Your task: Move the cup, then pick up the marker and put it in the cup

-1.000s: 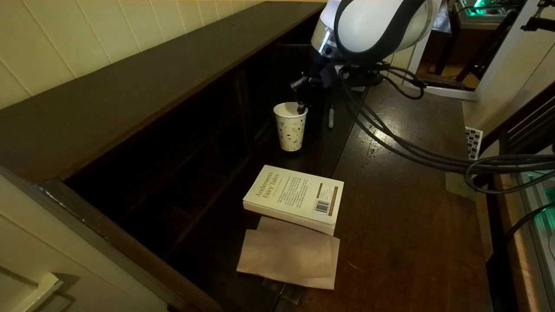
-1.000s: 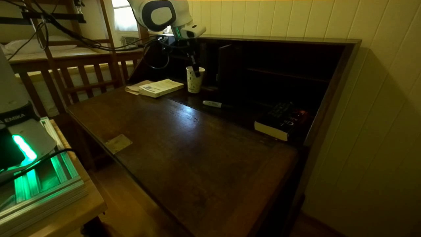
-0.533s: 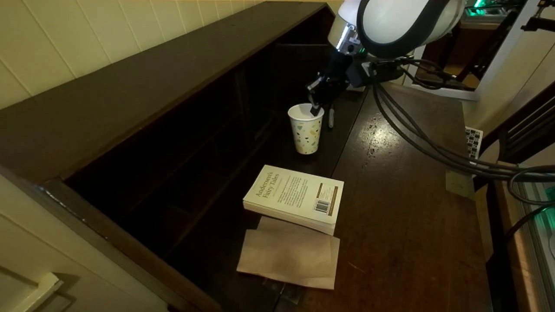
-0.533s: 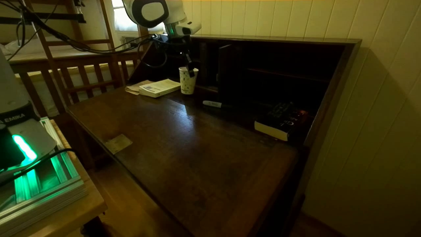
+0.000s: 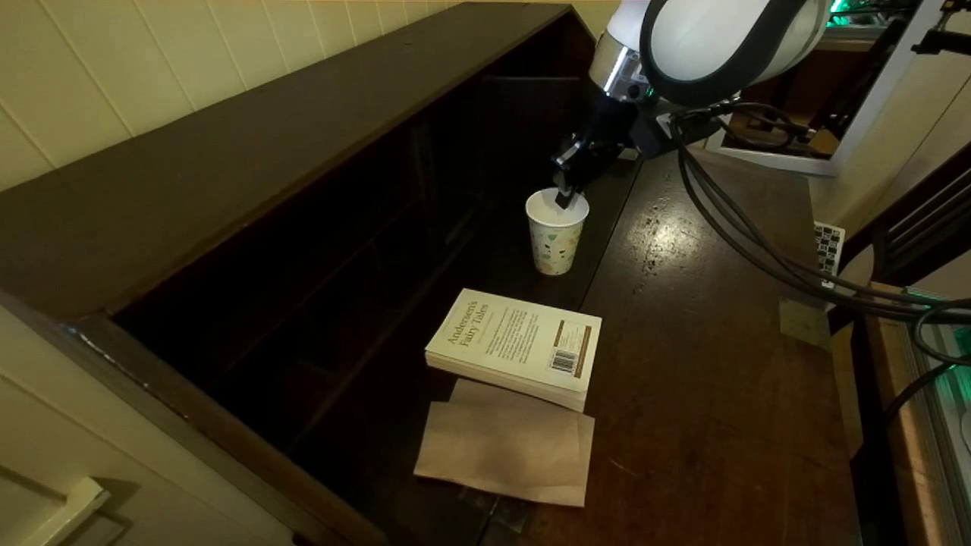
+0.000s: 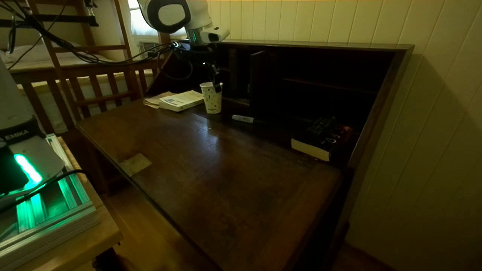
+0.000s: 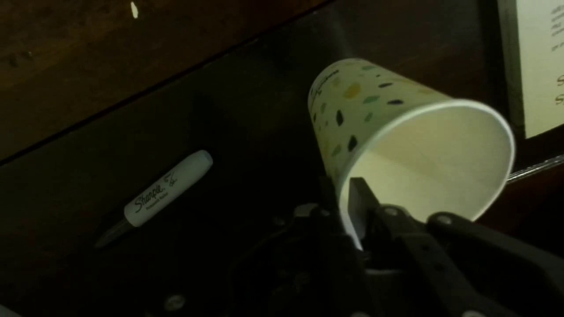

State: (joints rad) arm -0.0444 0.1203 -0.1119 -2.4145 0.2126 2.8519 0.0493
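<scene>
Wrist view: the hand (image 7: 343,193) is letting go of the cup (image 7: 383,116) by its rim; the white book (image 7: 539,66) is cut off.

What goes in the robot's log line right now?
pincer: letting go of cup rim | cup: mouth up, lift unclear | marker: lying on desk, outside cup
</scene>
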